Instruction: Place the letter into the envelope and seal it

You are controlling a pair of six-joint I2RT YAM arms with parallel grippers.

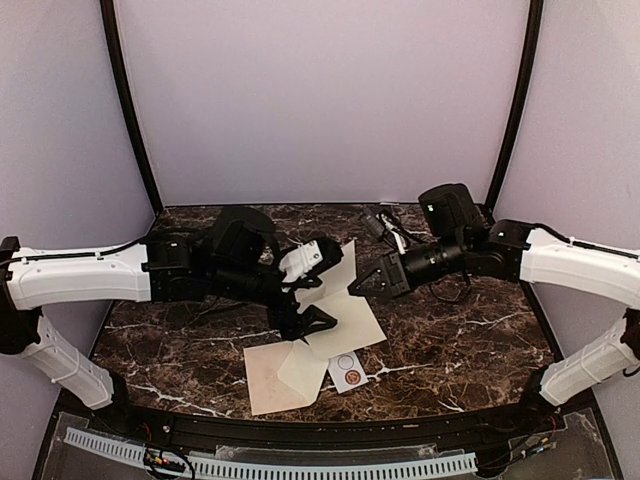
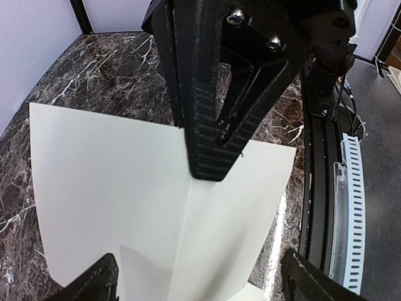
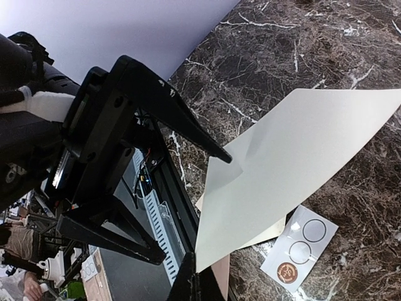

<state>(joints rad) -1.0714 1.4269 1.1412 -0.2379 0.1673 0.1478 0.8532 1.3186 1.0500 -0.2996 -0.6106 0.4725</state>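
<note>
The cream letter (image 1: pixel 345 300) (image 2: pixel 113 188) (image 3: pixel 301 150) is raised at a slant over the dark marble table. My right gripper (image 1: pixel 356 288) (image 3: pixel 199 280) (image 2: pixel 210 170) is shut on the letter's edge. My left gripper (image 1: pixel 310 318) (image 2: pixel 200 283) (image 3: pixel 187 207) stands wide open at the letter's near corner, one fingertip (image 3: pixel 224 157) over the paper and the other clear of it. The pinkish-tan envelope (image 1: pixel 262 382) (image 3: pixel 220 276) lies flat near the table's front, its pale flap (image 1: pixel 302 368) open toward the letter and partly under it.
A small white card printed with circles (image 1: pixel 347 373) (image 3: pixel 299 251) lies right of the envelope. Cables (image 1: pixel 385 225) sit at the back of the table. A white perforated rail (image 1: pixel 270 465) (image 2: pixel 351 207) runs along the front edge.
</note>
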